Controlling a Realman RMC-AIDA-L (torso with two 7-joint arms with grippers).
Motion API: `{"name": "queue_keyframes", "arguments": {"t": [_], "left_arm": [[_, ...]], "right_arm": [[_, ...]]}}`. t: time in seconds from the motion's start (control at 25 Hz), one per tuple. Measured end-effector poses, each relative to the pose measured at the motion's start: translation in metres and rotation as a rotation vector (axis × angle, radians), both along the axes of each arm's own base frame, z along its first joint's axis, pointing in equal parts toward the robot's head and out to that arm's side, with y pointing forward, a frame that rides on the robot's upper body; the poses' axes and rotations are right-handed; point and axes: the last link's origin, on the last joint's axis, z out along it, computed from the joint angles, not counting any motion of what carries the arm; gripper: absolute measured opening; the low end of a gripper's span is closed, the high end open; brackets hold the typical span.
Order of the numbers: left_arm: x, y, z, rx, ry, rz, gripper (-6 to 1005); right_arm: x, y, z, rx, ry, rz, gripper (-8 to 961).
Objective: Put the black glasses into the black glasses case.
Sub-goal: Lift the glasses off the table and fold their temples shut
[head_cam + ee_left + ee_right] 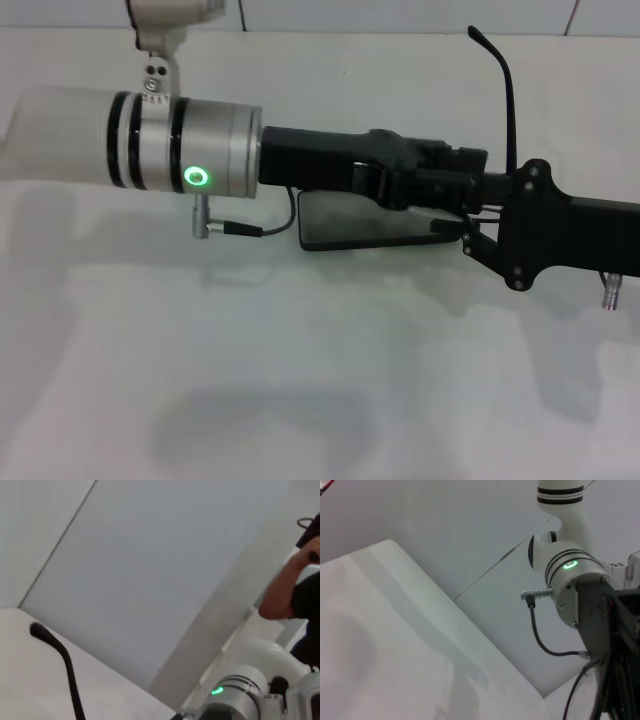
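The black glasses case (345, 228) lies on the white table, partly under my two arms. Of the black glasses I see one long curved temple arm (508, 100) sticking up above the point where the grippers meet, plus thin frame wires by the right gripper; the lenses are hidden. The temple arm also shows in the left wrist view (67, 672). My left gripper (470, 175) reaches in from the left over the case and is part open. My right gripper (462, 235) reaches in from the right, at the case's right end, close against the left gripper.
The white table (300, 380) spreads bare toward me, with the arms' shadows on it. The left arm's silver wrist with its green light (197, 178) and cable (285, 215) hangs over the table's left half. A person (295, 595) stands beyond the table.
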Motion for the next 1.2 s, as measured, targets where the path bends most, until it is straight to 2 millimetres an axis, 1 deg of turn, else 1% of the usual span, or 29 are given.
{"name": "queue_keyframes", "arguments": {"t": [0.16,0.28,0.4,0.56,0.68,0.76,0.8,0.88,1.04,1.12,1.2], "left_arm": [[0.001,0.0,-0.001,-0.001,0.001,-0.002,645],[-0.002,0.003,0.006,0.029,-0.033,0.021,645],[-0.009,0.008,0.015,0.073,-0.061,0.051,645],[-0.023,0.016,0.016,0.153,-0.025,0.1,645],[-0.032,0.025,0.01,0.219,0.042,0.137,645],[-0.033,0.029,0.004,0.241,0.075,0.146,645],[-0.032,0.029,0.0,0.248,0.084,0.142,645],[-0.025,0.029,-0.005,0.253,0.083,0.114,644],[-0.005,0.027,-0.014,0.243,0.053,0.035,644],[0.002,0.027,-0.016,0.259,0.039,-0.002,644],[0.008,0.028,-0.017,0.287,0.015,-0.035,644]], "right_arm": [[0.0,0.0,0.0,0.004,-0.002,0.006,107],[0.0,0.0,0.0,0.001,-0.002,0.006,106],[0.0,-0.006,0.001,-0.024,0.009,0.022,106],[0.0,-0.026,0.01,-0.122,0.084,0.083,106],[-0.002,-0.045,0.022,-0.223,0.19,0.149,106],[-0.003,-0.054,0.029,-0.286,0.254,0.186,106],[-0.005,-0.057,0.032,-0.322,0.285,0.196,106],[-0.008,-0.056,0.031,-0.381,0.322,0.179,105],[-0.015,-0.041,0.016,-0.492,0.391,0.098,105],[-0.019,-0.033,0.008,-0.54,0.416,0.051,105],[-0.018,-0.028,0.004,-0.567,0.421,-0.01,107]]}}
